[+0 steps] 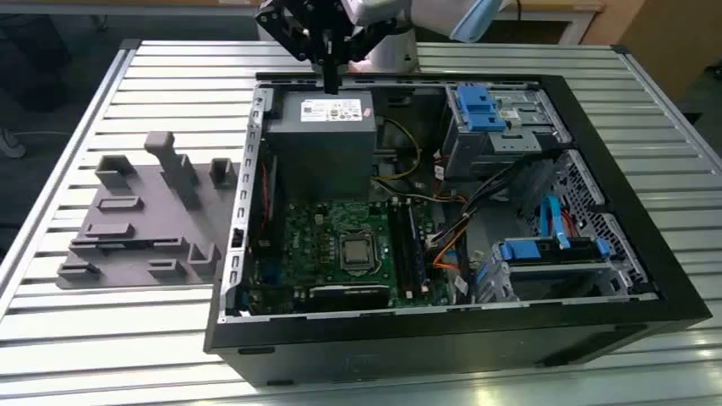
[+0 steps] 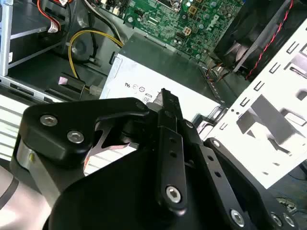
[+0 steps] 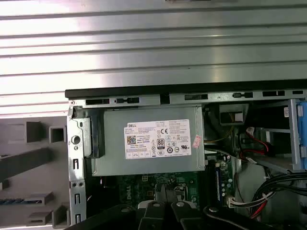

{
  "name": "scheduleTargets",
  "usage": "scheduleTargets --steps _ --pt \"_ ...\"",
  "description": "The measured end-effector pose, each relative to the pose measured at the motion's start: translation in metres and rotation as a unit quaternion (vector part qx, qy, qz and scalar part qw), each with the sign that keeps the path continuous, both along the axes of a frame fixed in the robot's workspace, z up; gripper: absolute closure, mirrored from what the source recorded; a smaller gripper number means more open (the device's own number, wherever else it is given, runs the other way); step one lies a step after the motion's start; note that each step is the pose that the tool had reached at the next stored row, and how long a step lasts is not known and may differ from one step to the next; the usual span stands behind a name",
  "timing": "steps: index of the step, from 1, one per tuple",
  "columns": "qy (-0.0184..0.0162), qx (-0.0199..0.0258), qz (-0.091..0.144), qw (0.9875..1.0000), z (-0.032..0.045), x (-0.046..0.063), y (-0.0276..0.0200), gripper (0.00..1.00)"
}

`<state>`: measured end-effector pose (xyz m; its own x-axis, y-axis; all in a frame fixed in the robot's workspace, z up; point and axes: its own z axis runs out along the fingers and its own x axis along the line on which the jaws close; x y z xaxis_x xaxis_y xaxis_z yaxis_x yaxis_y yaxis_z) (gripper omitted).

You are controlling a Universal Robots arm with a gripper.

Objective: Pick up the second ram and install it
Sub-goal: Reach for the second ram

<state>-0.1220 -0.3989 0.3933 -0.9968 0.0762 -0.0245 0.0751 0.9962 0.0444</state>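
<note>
End effector (image 1: 330, 87) clenched empty above the power supply (image 1: 321, 127); second ram pickup and install both left, I reckon.

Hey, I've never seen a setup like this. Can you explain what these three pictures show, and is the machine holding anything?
This is a single robot arm ending in a black gripper. The exterior view comes from a camera off the arm. It looks down on an open computer case standing on a slatted metal table. Both wrist views come from cameras riding on the arm, and they show the grey power supply that the gripper hangs over. The green motherboard lies inside the case. A grey parts holder sits on the table beside the case. The gripper looks shut, with nothing held.
</note>
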Motion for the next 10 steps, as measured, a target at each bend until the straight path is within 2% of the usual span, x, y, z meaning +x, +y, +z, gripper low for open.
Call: scheduleTargets --steps 10 --pt "0.0000 0.0000 0.000 1.0000 0.0000 -0.0030 0.0000 0.89"
